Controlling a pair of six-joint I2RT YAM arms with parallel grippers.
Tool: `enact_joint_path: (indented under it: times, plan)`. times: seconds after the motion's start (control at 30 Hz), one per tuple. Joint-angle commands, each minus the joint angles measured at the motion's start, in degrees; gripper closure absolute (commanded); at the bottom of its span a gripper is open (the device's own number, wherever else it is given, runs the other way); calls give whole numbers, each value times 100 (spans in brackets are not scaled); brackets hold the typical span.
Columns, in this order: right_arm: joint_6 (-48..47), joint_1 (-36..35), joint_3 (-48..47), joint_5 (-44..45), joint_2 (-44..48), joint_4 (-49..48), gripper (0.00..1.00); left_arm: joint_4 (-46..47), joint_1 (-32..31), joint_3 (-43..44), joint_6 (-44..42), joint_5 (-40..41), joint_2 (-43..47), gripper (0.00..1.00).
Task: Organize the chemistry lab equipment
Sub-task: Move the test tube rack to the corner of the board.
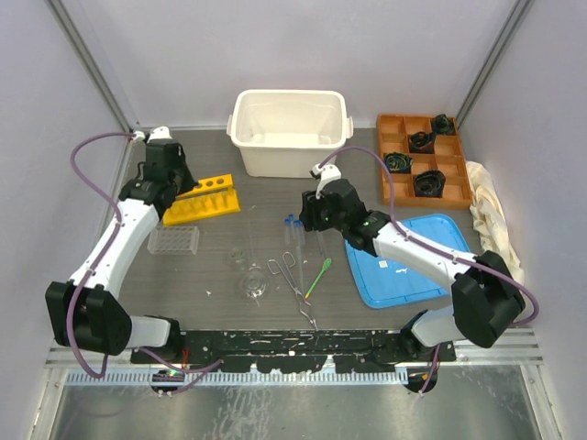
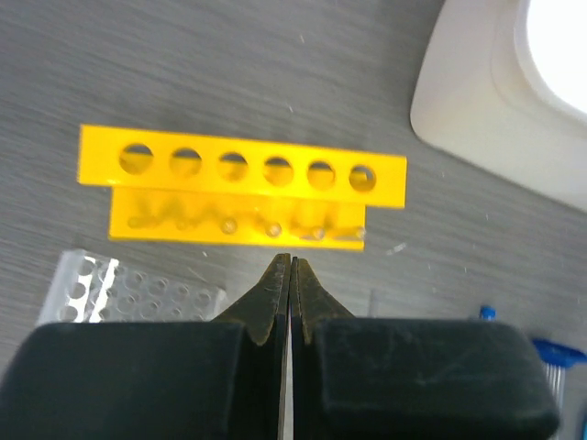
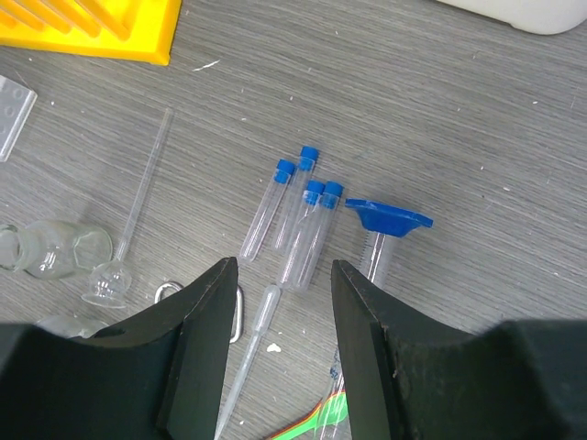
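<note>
The left gripper (image 2: 291, 275) is pressed fully closed on nothing, poised just at the near side of the yellow rack (image 2: 243, 188). Well to the right of that rack, the right gripper (image 3: 284, 268) stands about half open and empty over 4 blue-capped test tubes (image 3: 303, 229) lying flat.
</note>
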State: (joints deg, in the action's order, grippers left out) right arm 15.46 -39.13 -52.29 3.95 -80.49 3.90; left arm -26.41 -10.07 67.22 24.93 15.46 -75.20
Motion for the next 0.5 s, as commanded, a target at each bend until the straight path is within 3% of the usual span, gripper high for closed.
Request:
enact_joint_path:
  times: [0.0,0.27,0.47]
  plan:
    - [74,29,-263,128,378,-130,49,-840,-45,282,257,-829,-114,100]
    - [153,27,-292,134,311,-76,49,-758,-100,-367,552,-1145,-101,100]
    - [253,28,-962,-363,-352,290,52,-632,-192,-629,592,-1058,-325,100]
